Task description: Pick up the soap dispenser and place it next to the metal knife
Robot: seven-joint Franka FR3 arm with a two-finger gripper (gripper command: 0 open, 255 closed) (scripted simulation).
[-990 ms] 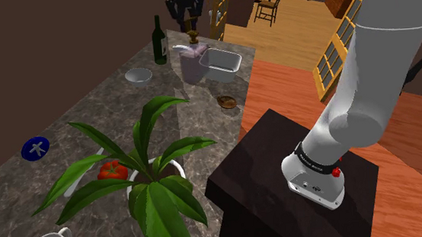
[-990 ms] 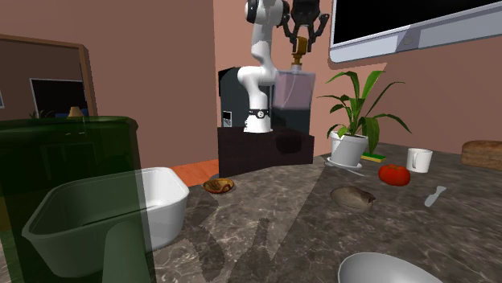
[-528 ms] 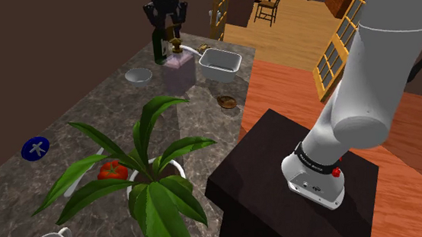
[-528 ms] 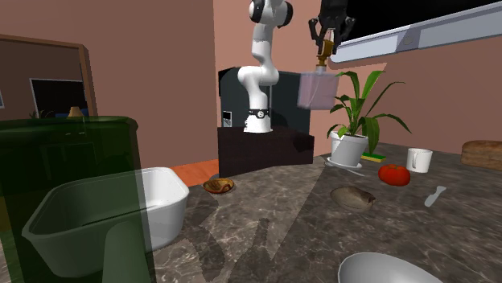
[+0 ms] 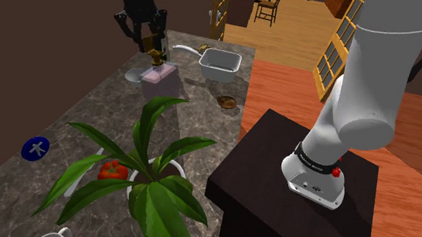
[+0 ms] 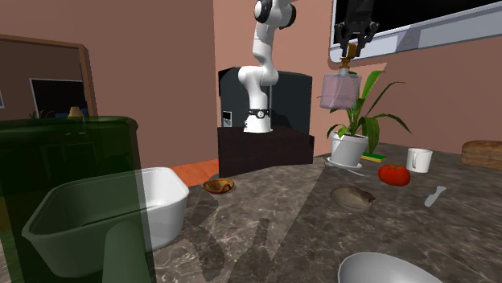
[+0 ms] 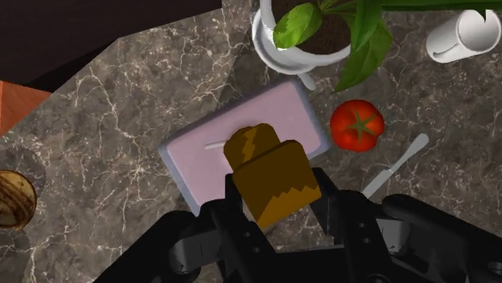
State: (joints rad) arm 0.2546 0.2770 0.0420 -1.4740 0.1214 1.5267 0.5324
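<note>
The gripper [image 5: 151,43] [image 6: 350,50] [image 7: 280,203] has its fingers clamped on the brown pump of the dispenser [image 5: 161,83] [image 6: 338,90] [image 7: 273,116]. Its pale lilac body hangs upright in the air, clear of the veined counter [image 7: 104,120]. On the counter below, the knife [image 7: 394,167] [image 6: 434,195] lies just beside a tomato [image 7: 356,126] [image 6: 394,174], near the potted plant [image 6: 354,120].

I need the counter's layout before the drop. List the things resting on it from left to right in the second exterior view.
White tub → small brown round object → white plant pot → tomato → knife → brown loaf.
</note>
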